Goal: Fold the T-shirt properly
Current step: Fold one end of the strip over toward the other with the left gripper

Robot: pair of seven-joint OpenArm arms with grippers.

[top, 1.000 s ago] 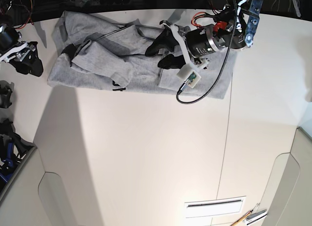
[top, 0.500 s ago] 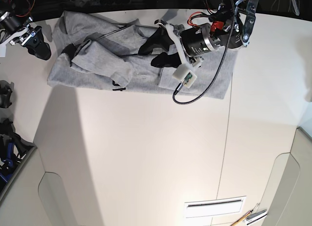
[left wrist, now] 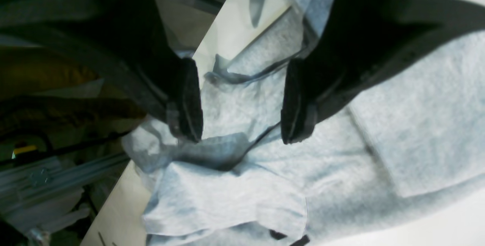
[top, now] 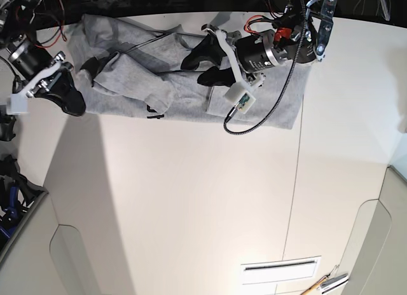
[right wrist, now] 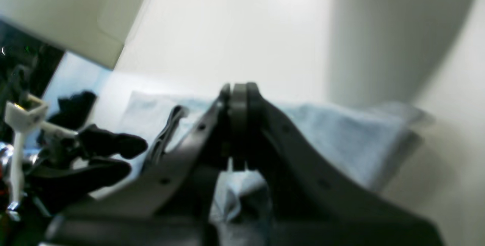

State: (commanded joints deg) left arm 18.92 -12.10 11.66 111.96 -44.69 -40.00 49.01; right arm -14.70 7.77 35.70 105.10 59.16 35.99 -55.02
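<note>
Item, one T-shirt (top: 133,106), grey, partly folded, lying across the upper half of the base view from upper left to right of centre; long axis roughly sideways, the right-hand portion flat, the left-hand end bunched, with a loose flap doubled over it. Item, one left gripper (top: 206,66), upper centre of the base view; fingers spread apart, nothing pinched, cloth visible between them in its wrist view. The flap lies to the lower left of these jaws in the base view, and low in the left wrist frame, beneath the fingertips. Item, one right gripper (top: 77,107), upper left, over the shirt's crumpled end; fingers seemingly pressed together in its own wrist view, with no cloth visibly pinched. Of the two, the right appears nearer that outer end. Item, one table (top: 191,193), pale, beneath all. Judgement: folding is partway along; the rumpled left end likely wants opening and straightening next, the right jaws needing to part before any grasp.
</note>
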